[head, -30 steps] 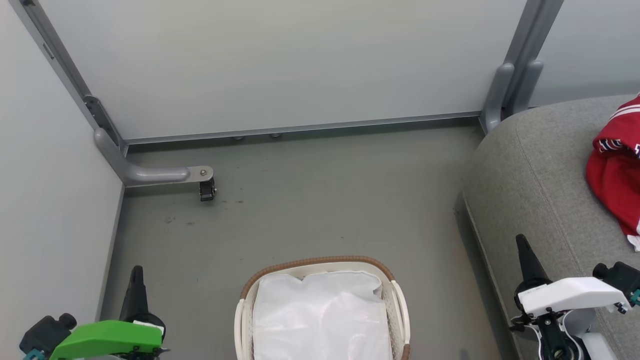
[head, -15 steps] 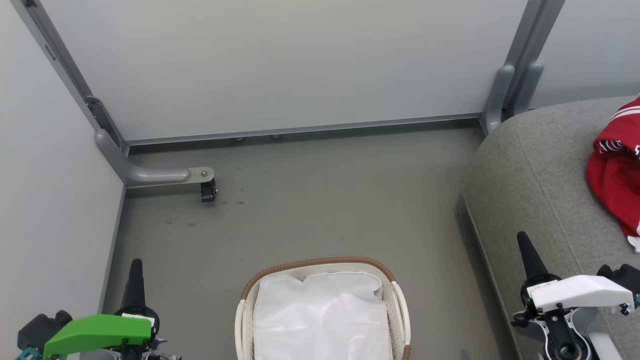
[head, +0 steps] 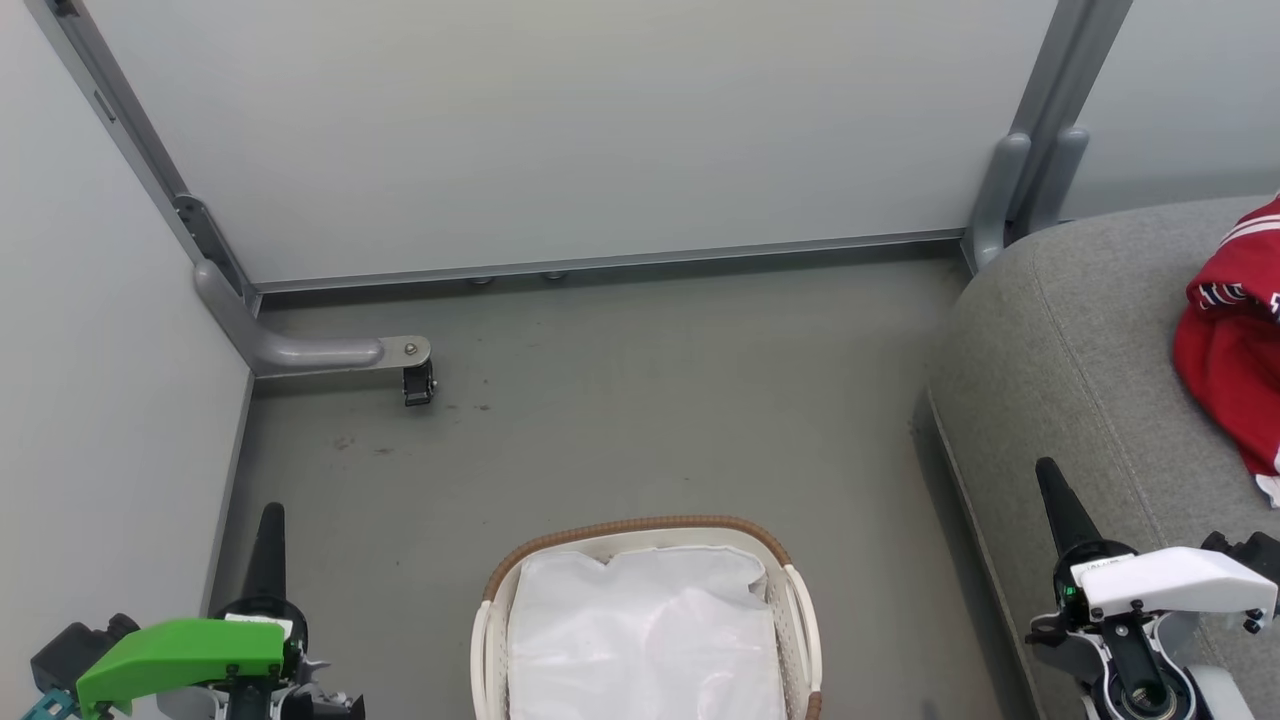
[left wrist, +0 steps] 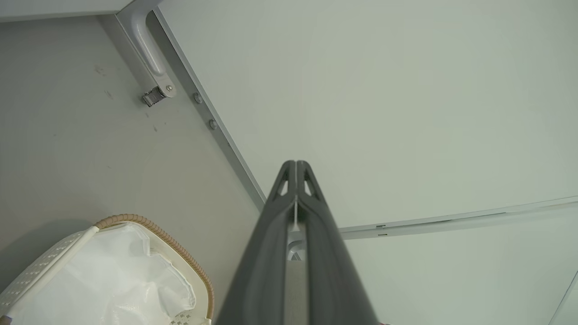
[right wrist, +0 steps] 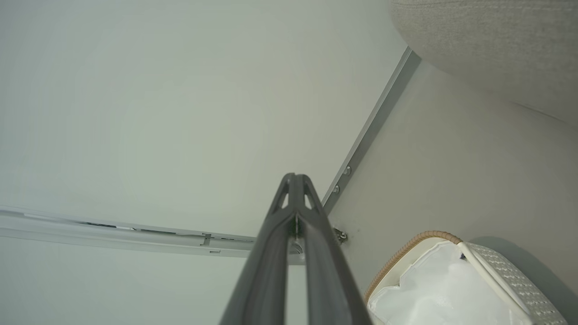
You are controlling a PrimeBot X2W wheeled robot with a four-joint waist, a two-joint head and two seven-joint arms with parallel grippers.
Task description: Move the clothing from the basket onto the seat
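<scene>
The seat is seen across the right side of the head view, with its rounded corner toward the upper right. The basket is found at the bottom centre, cut off by the lower edge. Inside it only the white liner is shown, and no red fabric can be made out in the visible part.

The clothing is heaped on the seat at the right edge, its long axis running top to bottom and partly cropped.

The right gripper is placed at the lower right over the seat's edge, so the clothing lies up and to the right of its fingers. That arm is judged the nearer. The left gripper is set at the lower left, well apart. Both pairs of fingers are pressed together, and nothing is held.
</scene>
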